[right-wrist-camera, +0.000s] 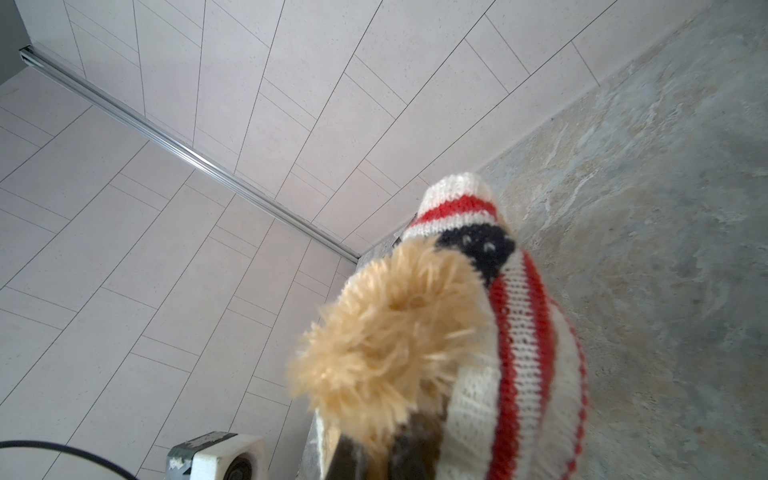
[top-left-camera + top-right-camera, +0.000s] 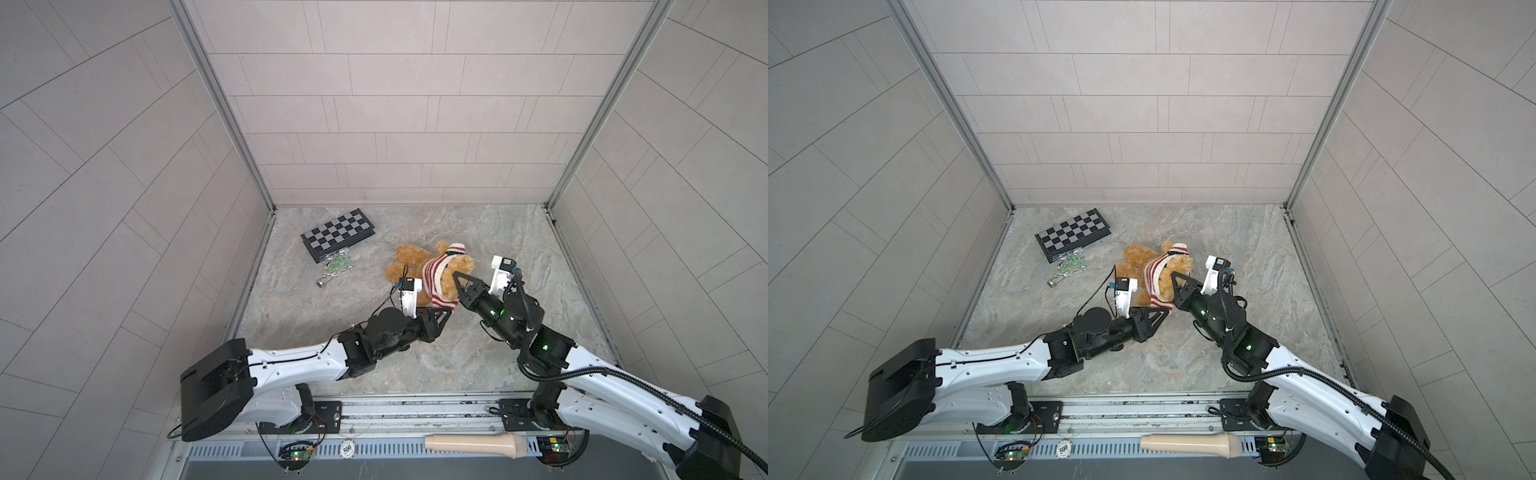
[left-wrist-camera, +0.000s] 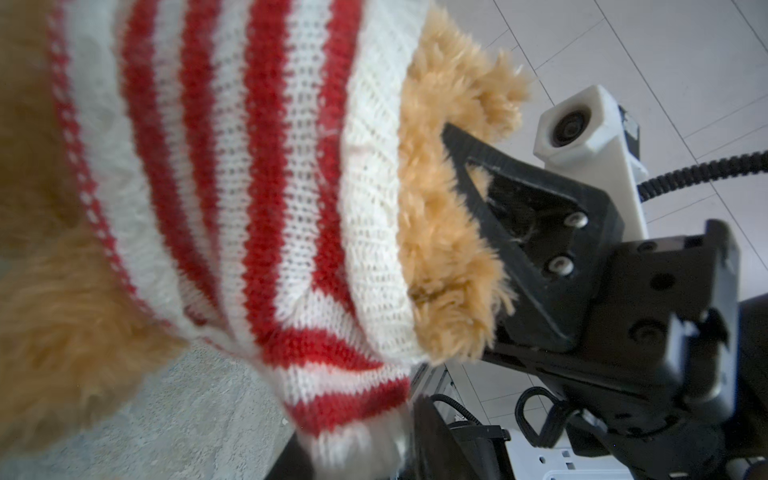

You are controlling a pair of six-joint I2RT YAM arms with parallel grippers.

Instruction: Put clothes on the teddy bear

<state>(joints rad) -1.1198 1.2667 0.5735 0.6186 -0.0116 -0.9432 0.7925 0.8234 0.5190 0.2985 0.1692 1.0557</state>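
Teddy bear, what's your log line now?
fluffy tan plush teddy bear | red-white striped knit sweater partly on | right claw pinching fur | left claw at hem

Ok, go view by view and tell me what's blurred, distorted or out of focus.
Both top views: even, soft light, sharp, but wall seams bow with the wide lens. Left wrist view: sweater knit crisp mid-frame, teddy bear fur blurred at the edge. Right wrist view: near fur is soft, the tiled wall behind is crisp.
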